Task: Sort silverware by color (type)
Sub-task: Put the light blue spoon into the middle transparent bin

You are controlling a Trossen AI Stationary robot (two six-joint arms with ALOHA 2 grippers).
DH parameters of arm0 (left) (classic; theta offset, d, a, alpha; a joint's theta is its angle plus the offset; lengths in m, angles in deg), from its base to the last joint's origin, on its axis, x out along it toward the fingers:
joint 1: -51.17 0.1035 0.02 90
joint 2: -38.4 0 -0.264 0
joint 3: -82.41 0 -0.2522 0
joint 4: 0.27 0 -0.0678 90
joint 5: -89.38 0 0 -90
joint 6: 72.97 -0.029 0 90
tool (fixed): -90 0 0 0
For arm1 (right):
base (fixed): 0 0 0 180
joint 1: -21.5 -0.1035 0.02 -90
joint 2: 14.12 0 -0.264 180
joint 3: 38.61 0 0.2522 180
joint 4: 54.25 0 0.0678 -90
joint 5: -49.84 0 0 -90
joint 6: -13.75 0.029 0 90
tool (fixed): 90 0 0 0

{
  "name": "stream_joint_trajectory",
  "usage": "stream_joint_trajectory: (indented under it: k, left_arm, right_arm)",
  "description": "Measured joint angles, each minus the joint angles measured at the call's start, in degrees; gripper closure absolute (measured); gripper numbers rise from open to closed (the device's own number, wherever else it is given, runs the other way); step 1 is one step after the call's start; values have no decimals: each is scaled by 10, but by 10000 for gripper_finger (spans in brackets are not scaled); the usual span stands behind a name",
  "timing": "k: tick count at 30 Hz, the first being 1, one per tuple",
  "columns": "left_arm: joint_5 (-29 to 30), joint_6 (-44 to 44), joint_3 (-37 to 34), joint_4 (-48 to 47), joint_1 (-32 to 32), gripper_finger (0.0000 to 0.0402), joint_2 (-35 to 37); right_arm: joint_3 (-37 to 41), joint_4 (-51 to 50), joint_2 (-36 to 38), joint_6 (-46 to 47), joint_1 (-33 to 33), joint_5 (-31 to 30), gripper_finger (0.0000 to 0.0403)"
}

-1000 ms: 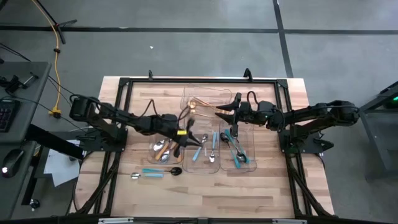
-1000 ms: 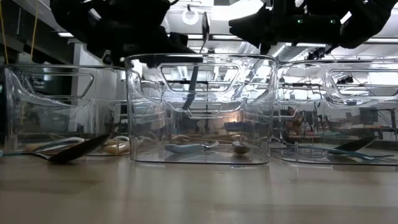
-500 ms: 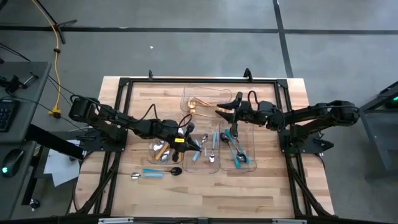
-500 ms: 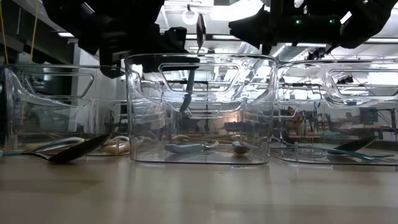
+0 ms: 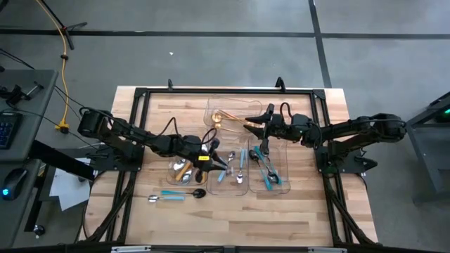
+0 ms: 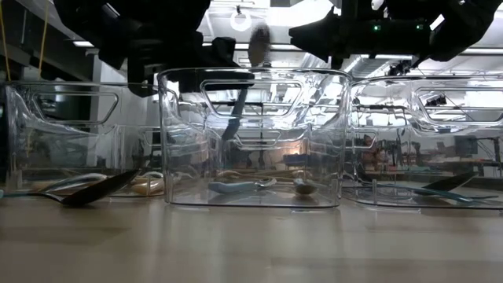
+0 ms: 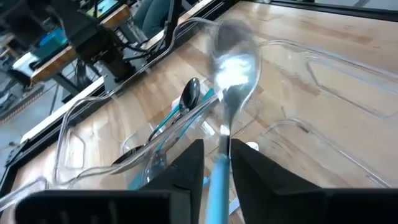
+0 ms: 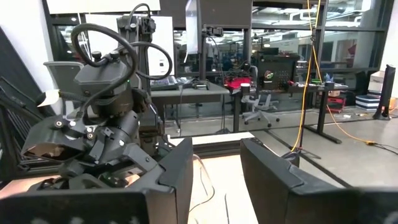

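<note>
My left gripper point(image 5: 215, 160) is opening around a silver spoon with a light-blue handle point(image 7: 231, 68), held over the middle clear tray point(image 5: 232, 184). In the low view its bowl point(image 6: 257, 43) stands above the tray rim and its handle point(image 6: 234, 118) slants down behind the tray wall. My right gripper point(image 5: 252, 126) is open and empty, hovering between the far tray point(image 5: 232, 105) and the right tray point(image 5: 281, 184). A light-blue-handled spoon point(image 5: 164, 198) and a dark spoon point(image 5: 199, 192) lie flat on the table near the front. My left gripper has the spoon's light-blue handle point(image 7: 217, 171) between its two fingers, close to where the blue meets the silver neck. The fingers lie along the spoon. It is lifted clear and tilted, with the bowl uppermost and the handle end hanging below.
The left tray point(image 5: 173, 179) holds orange-handled and silver pieces, the middle tray light-blue-handled ones, the right tray teal-handled ones point(image 5: 267, 167), and the far tray several gold pieces point(image 5: 219, 118). A black frame point(image 5: 211, 91) borders the wooden table.
My left gripper has gone toward the table's near edge and a little right, over the middle tray, now opening around the spoon. The spoon has turned about its length and tipped further, its handle end swinging aside.
</note>
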Motion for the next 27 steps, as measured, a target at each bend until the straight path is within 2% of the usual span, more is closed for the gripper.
stream_joint_trajectory:
  k: [9, 12, 16, 23, 27]
  left_arm:
    - [17, 19, 0, -1, 0, 282, 1]
    - [31, 29, 0, -25, 0, 273, 27]
    - [48, 52, 0, -104, -1, 269, 104]
    - [58, 138, -6, -269, 0, 268, 291]
    - [70, 181, -48, -295, 8, 268, 400]
  right_arm:
    - [0, -1, 0, 0, 0, 0, 284]
    - [0, -3, 0, 0, 0, 0, 284]
    - [0, -11, 0, -2, 0, 0, 284]
    - [0, -14, 0, -12, 0, 0, 284]
    - [0, -13, 0, -11, 0, 0, 284]
